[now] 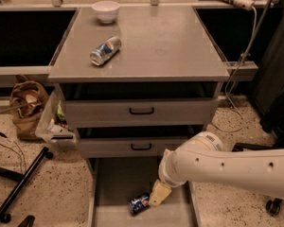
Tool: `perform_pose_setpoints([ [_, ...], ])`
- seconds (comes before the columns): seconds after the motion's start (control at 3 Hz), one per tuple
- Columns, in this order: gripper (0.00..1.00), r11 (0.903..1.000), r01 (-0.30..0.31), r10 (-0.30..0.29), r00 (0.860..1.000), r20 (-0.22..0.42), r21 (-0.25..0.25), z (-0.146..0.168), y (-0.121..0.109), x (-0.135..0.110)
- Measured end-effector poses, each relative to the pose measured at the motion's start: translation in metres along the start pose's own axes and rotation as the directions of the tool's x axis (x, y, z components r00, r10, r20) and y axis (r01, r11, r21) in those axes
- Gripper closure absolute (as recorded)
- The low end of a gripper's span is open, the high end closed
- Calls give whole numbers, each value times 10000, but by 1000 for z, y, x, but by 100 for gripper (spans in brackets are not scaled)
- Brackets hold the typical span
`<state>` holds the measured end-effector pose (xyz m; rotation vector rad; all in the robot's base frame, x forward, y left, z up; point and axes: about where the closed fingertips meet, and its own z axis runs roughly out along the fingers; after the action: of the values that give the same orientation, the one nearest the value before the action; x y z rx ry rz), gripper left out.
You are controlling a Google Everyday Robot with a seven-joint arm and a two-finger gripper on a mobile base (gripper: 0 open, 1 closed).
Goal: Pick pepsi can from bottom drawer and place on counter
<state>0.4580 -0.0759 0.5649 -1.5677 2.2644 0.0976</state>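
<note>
The gripper point(159, 193) hangs low inside the open bottom drawer point(116, 181), at its right side. The pepsi can point(139, 204) lies on its side on the drawer floor, just left of and slightly below the gripper tip. The two appear to touch, though contact is uncertain. Whether the gripper is open or closed cannot be determined.

Count:
- One pepsi can.
- One silver-white can point(105, 50) and one white bowl point(106, 10) on the tabletop point(170, 46).
- Two upper drawers point(142, 111) with black handles.
</note>
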Motion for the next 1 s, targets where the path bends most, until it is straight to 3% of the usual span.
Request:
perform_pose_setpoints([
  [0.33,0,9986,196,-219,9987,466,498,4,-9,-20],
  [0.67,0,9986,196,-220,9987,466,498,4,-9,-20],
  [1.0,0,9997,67,-85,9972,746,238,39,-4,-5],
])
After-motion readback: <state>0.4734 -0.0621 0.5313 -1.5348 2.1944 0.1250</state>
